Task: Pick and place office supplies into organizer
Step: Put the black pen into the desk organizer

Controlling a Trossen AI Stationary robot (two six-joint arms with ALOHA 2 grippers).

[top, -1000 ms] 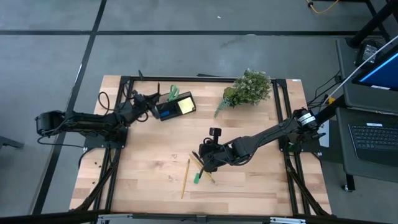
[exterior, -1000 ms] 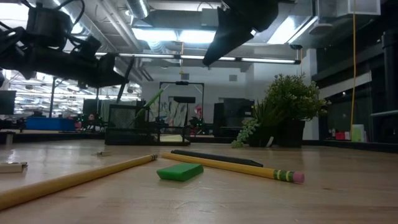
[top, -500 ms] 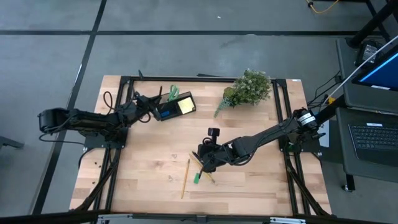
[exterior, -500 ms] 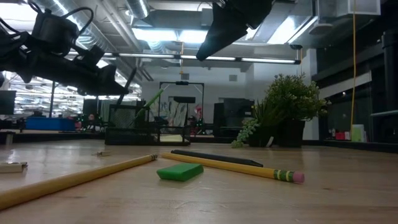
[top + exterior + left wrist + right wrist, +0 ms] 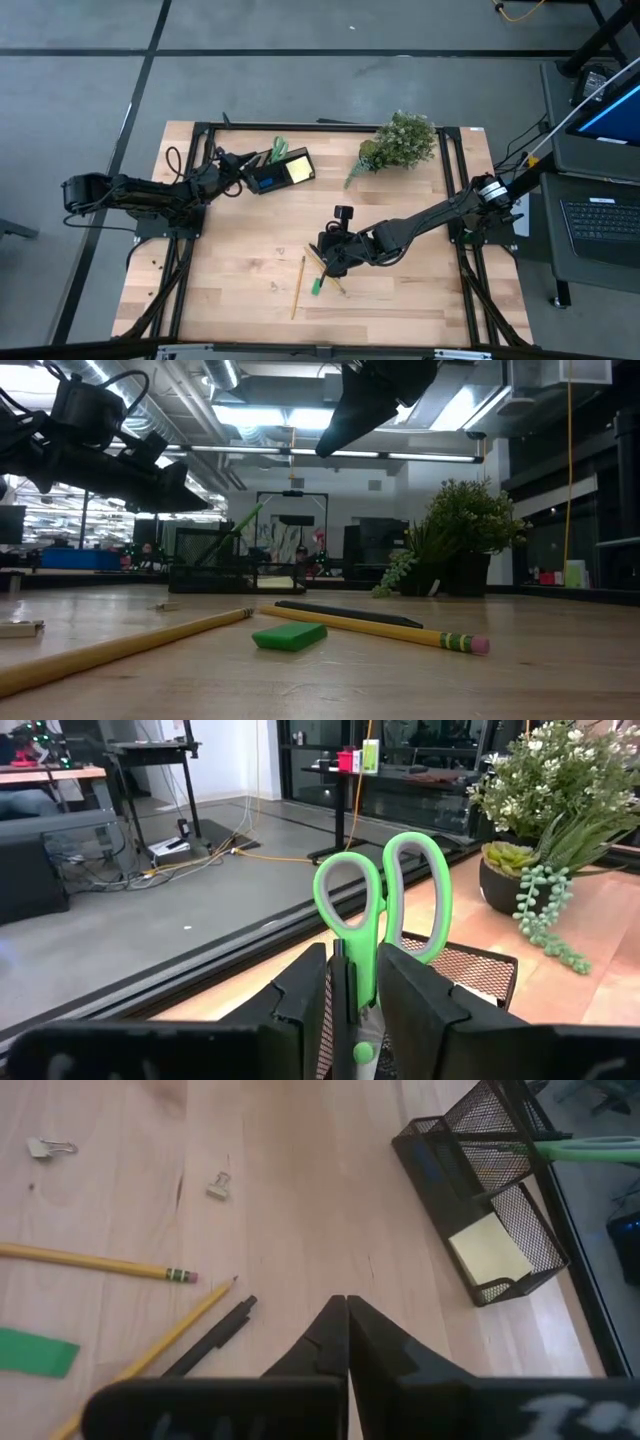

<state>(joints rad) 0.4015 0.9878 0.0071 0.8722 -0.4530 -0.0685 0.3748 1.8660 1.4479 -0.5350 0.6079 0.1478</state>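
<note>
From overhead I see my left gripper [image 5: 238,163] reaching toward the far left part of the table [image 5: 240,300], its tip just beside the black mesh organizer [image 5: 281,172]. The green-handled scissors [image 5: 275,151] stick out of the organizer's far end, right ahead of that gripper, and the pale yellow sticky-note pad [image 5: 298,169] sits in the organizer's compartment farthest from it. My right gripper [image 5: 327,252] hangs over the middle of the table; directly under and just beyond it lie two yellow pencils [image 5: 298,285], a small green block [image 5: 316,286] and a black pen [image 5: 319,258]. The leafy plant [image 5: 398,141] stands well apart at the far edge.

From table level, the green block [image 5: 289,636] lies between the two pencils [image 5: 385,628], with the pen [image 5: 345,614] just behind. The organizer [image 5: 213,568] sits far back, below the left arm, and the right gripper [image 5: 367,405] hangs high above the block.

Through the left wrist camera, my fingers [image 5: 415,1015] are parted with the scissors [image 5: 381,906] standing upright between them; I cannot tell whether the pads touch the blades. The mesh wall of the organizer [image 5: 465,967] is just beyond.

Through the right wrist camera, my fingertips [image 5: 346,1317] are pressed together, holding nothing. A pencil [image 5: 96,1262], the pen [image 5: 208,1338] and the block [image 5: 37,1352] lie to one side; the organizer [image 5: 484,1208] with the pad [image 5: 489,1253] is on the other. Two small binder clips [image 5: 218,1184] rest farther out.
</note>
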